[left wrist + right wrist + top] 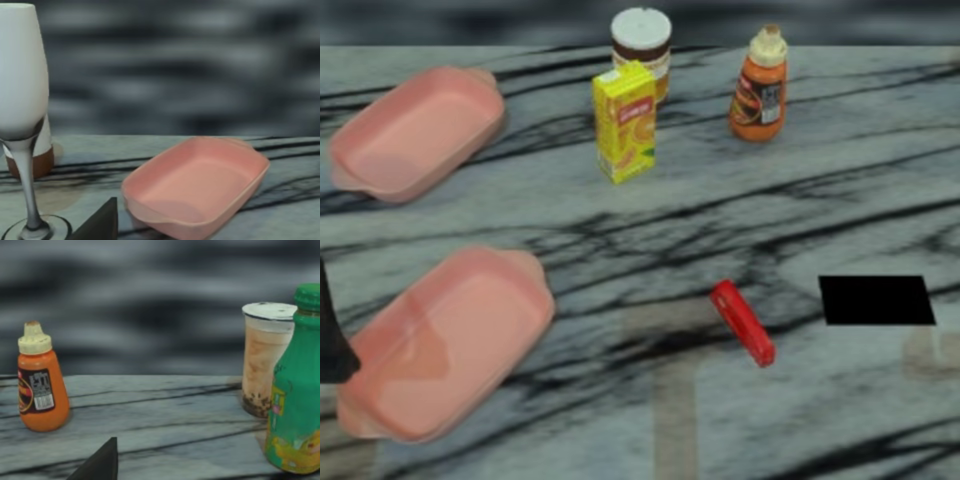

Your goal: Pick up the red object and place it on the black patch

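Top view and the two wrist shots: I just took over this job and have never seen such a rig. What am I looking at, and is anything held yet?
This is a simulated pair of AgileX arms at a marble table. The top view looks down at a slant; each wrist view looks out from a camera on one arm.

On the table lie the red object and, to its right and apart from it, the black patch. Two pink trays sit on the left; a yellow juice carton, a lidded cup and an orange sauce bottle stand at the back.

Only a dark piece of the left arm shows at the left edge. Neither pincer can be seen clearly, and nothing is held: the red object lies untouched.
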Available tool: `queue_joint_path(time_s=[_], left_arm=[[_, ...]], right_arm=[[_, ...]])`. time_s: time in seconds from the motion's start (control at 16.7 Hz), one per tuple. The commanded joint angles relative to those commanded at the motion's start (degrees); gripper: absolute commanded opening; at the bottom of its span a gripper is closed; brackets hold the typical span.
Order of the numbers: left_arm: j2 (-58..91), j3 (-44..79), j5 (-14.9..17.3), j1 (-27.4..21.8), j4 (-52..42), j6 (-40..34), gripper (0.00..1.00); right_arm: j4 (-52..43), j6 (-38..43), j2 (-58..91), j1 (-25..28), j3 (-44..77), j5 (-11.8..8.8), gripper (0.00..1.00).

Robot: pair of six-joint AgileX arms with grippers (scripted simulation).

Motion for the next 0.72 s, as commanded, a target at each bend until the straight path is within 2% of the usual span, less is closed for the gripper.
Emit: queue_joint_path(time_s=[0.36, 0.72], left_arm=[[0.0, 0.0, 0.0, 0.0, 0.0, 0.0, 1.0], [0.0, 0.0, 0.0, 0.0, 0.0, 0.0, 1.0]], right_arm=[[-4.3, 0.5, 5.9, 2.4, 6.0, -0.2, 1.0], [-20.7, 2.1, 32.9, 10.7, 29.7, -0.1, 1.0]])
